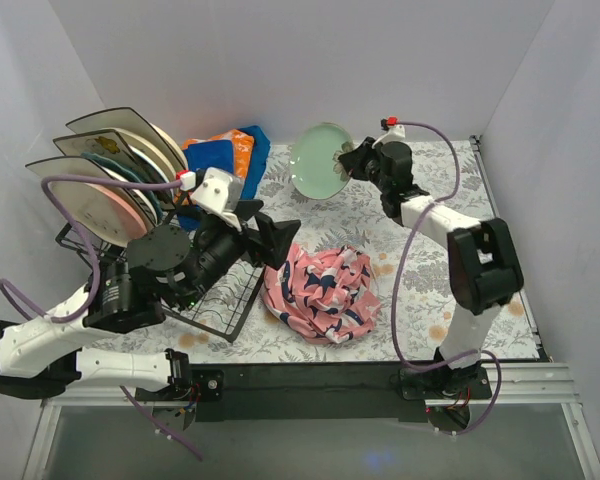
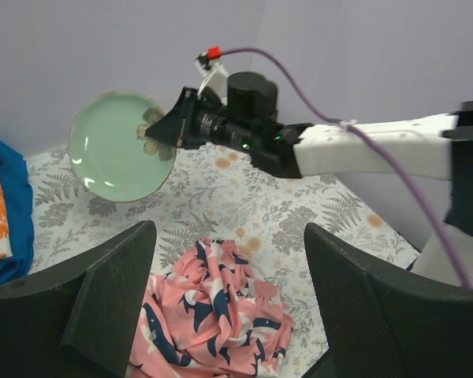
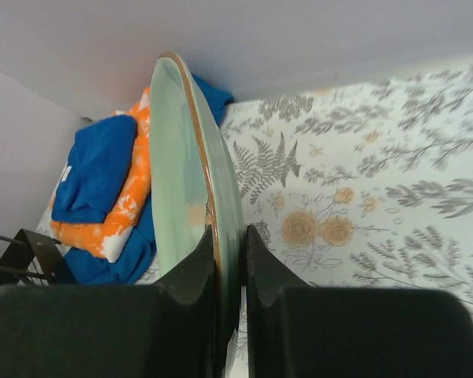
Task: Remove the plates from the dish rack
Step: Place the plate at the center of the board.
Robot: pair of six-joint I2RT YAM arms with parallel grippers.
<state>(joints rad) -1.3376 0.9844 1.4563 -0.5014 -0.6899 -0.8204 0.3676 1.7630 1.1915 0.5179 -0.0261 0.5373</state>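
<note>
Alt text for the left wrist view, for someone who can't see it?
The right gripper pinches the rim of a mint green plate, holding it up on edge over the floral table. In the foreground, a crumpled pink patterned cloth shows between the left gripper's open jaws.

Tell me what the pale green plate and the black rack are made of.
The round mint green plate looks like glazed ceramic: its glossy face catches highlights and a thin brownish line edges the rim. The black wire dish rack is probably coated metal: thin black rods in a grid.
</note>
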